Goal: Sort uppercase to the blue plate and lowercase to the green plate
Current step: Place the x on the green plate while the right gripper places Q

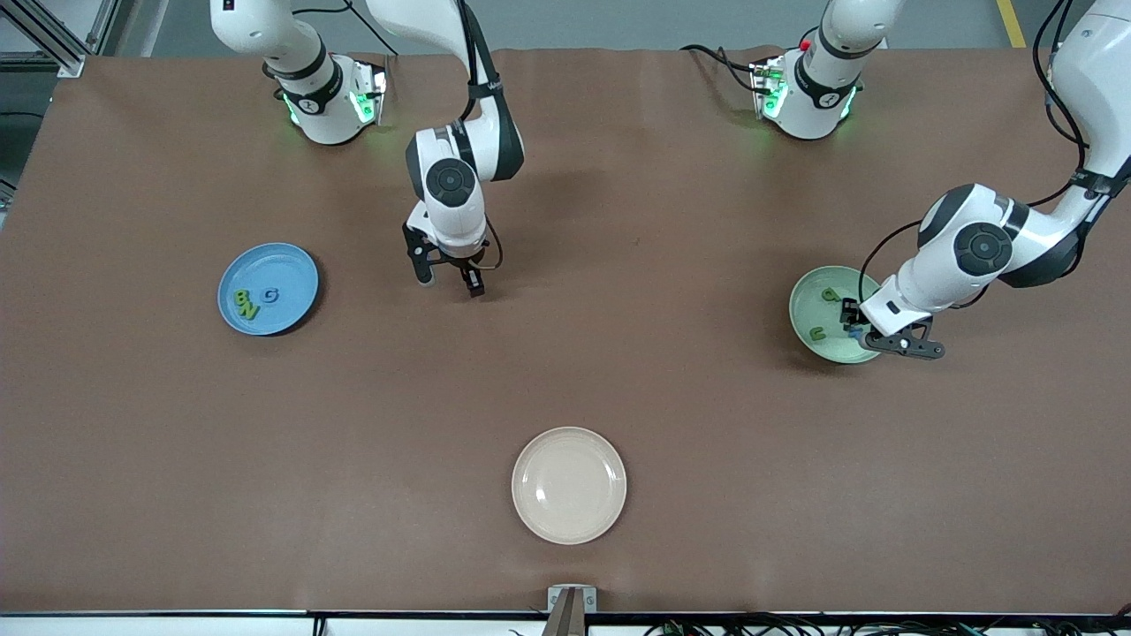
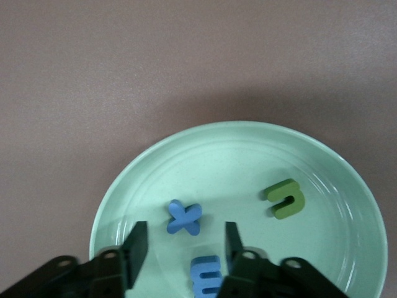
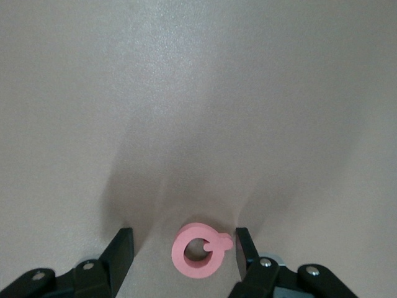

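Left pincer point(image 2: 183, 248): spread apart over the green plate point(image 1: 802, 311), holding nothing; the blue m point(image 2: 206, 275) lies on the plate between its fingers.
Right pincer point(image 3: 184, 251): down at the brown counter point(image 1: 618, 353), fingers spread on either side of the pink letter point(image 3: 200, 249); one finger looks to be just touching the letter's small tab, the other stands clear of it.
Pink letter: a rounded ring with a tab, flat on the bare counter, between the two coloured plates and nearer the blue one.
Green plate: toward the left arm's end of the counter, carrying the blue x point(image 2: 184, 218), the blue m, the green u point(image 2: 285, 198) and the green p point(image 1: 831, 294).
Blue plate point(image 1: 296, 265): toward the right arm's end of the counter, carrying the green B point(image 1: 239, 298), the green N point(image 1: 249, 310) and the blue G point(image 1: 270, 295).
Cream plate point(image 1: 569, 485): near the counter's edge closest to the front camera, about midway along it.
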Robot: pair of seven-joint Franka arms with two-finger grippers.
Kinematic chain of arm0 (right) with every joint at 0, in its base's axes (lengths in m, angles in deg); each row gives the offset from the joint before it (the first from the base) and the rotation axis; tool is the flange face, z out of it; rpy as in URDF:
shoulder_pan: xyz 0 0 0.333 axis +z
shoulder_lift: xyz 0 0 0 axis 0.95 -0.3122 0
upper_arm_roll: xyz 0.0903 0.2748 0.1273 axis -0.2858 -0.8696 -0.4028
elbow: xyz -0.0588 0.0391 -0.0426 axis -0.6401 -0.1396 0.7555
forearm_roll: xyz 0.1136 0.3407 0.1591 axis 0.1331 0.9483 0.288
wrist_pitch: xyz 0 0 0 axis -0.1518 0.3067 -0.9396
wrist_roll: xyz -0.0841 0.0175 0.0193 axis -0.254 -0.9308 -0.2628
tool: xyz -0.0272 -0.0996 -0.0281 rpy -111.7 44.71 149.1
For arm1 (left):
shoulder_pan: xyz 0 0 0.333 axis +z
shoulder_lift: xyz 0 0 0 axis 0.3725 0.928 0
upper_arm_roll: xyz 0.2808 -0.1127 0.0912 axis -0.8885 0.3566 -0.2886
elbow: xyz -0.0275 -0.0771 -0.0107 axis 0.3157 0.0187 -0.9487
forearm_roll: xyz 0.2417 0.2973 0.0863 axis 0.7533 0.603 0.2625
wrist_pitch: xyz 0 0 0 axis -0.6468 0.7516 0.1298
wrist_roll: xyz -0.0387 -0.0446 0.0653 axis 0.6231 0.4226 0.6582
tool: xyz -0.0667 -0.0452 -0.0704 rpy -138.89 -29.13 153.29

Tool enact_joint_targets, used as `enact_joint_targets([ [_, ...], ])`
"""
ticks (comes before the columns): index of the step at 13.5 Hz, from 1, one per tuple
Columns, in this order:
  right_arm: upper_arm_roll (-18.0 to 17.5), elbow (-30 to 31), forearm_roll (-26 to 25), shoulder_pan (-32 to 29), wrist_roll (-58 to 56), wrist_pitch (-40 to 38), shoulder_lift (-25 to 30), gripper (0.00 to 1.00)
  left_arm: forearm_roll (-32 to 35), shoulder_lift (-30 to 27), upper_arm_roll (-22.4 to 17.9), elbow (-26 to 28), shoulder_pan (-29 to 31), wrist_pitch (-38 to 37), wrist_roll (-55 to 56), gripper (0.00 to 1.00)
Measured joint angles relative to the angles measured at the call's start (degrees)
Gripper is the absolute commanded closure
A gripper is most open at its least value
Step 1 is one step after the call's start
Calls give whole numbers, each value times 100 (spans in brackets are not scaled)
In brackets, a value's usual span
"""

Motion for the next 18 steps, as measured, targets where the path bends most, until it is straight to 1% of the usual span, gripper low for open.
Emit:
enact_joint_targets([
  [1,0,-13,0,-7,0,0,0,34,1,0,0,-4,0,-2,0,1],
  [2,-2,-15,1,-11,0,-2,0,40,1,0,0,-9,0,-3,0,1],
  [4,-1,-30,1,-17,-2,3,1,62,2,0,0,-30,0,-3,0,1],
  [6,10,-70,0,-24,-14,5,6,89,2,0,0,-90,0,-3,0,1],
  [7,7,-72,0,-29,-81,-12,9,98,2,0,1,-110,0,-3,0,1],
  [9,22,-95,0,-29,-309,-150,17,100,2,0,1,-147,-6,-3,0,1],
  [11,135,-114,-1,-25,-658,-622,72,99,2,0,1,-189,-21,-8,0,1],
  [12,366,-136,-31,-14,-1012,-1027,101,99,2,0,1,-220,-29,-32,0,1],
  [13,720,-180,-90,1,-1551,-1563,128,99,-23,1,2,-264,-56,-92,0,1],
  [14,1190,-223,-193,31,-2150,-2117,154,99,-152,-1,7,-314,-136,-153,-3,1],
  [15,1737,-247,-343,88,-2765,-2559,185,99,-446,-19,9,-382,-242,-192,-124,1],
  [16,2290,-248,-467,164,-3403,-2916,221,99,-854,-77,7,-460,-332,-218,-474,1],
  [17,2784,-244,-558,212,-4006,-3204,255,99,-1329,-197,-8,-535,-388,-245,-929,1],
  [18,3189,-232,-645,226,-4554,-3387,276,99,-1811,-387,-65,-584,-442,-264,-1343,1],
])
